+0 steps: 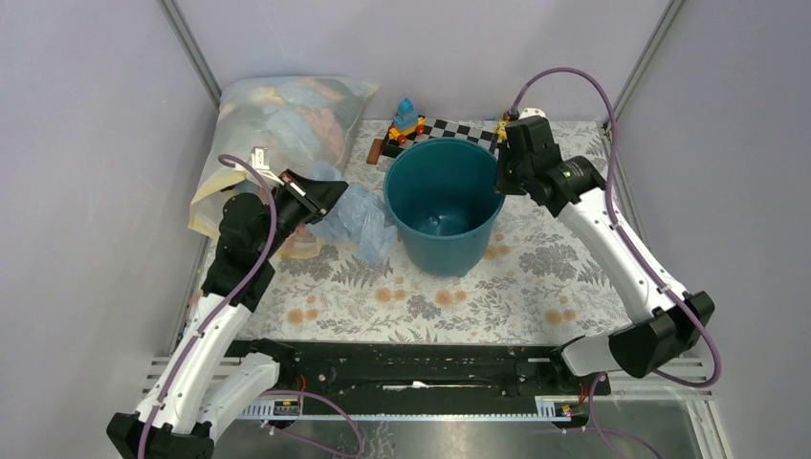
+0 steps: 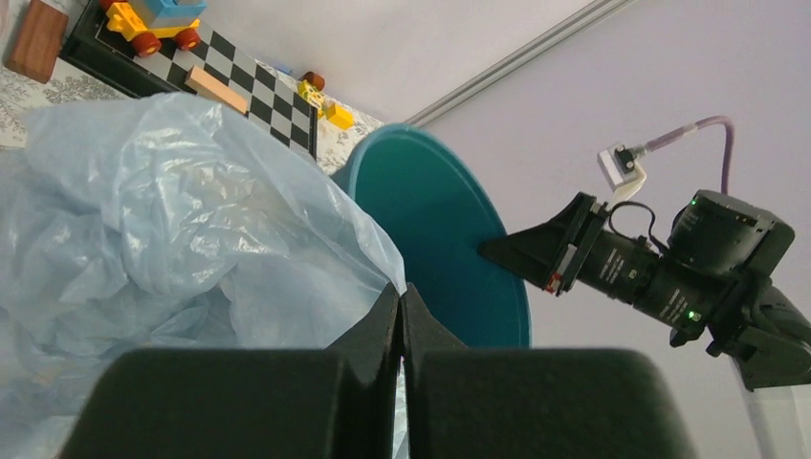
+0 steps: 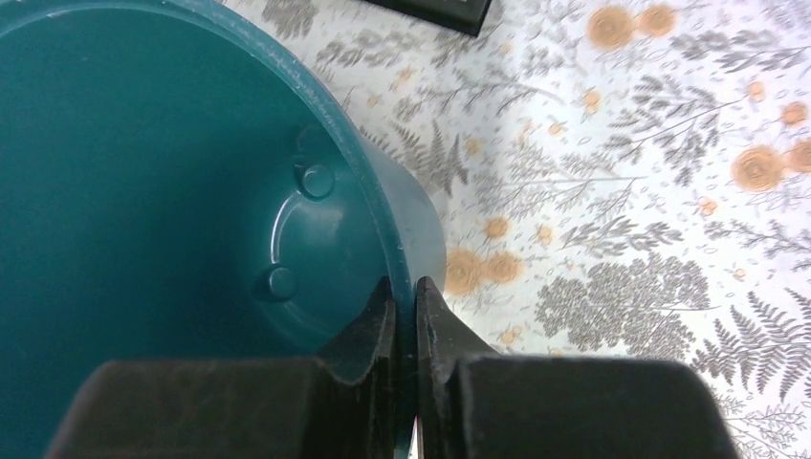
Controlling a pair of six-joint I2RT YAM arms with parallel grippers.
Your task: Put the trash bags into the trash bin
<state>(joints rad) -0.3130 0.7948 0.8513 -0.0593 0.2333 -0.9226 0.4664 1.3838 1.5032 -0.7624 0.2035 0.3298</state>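
The dark teal trash bin (image 1: pixel 446 203) stands upright in the middle of the flowered cloth. The pale blue trash bag (image 1: pixel 359 216) hangs crumpled just left of the bin, touching its side. My left gripper (image 1: pixel 337 195) is shut on an edge of the trash bag (image 2: pixel 182 220), with film pinched between the fingers, left of the bin (image 2: pixel 435 244). My right gripper (image 1: pixel 499 178) is shut on the bin's right rim (image 3: pixel 378 215), one finger inside the wall and one outside. The bin holds nothing that I can see.
A large cloudy bag stuffed with items (image 1: pixel 277 124) lies at the back left. A checkered board (image 1: pixel 449 131) with a toy car (image 1: pixel 407 119) and small blocks lies behind the bin. Metal frame posts (image 1: pixel 191 48) stand at the back corners.
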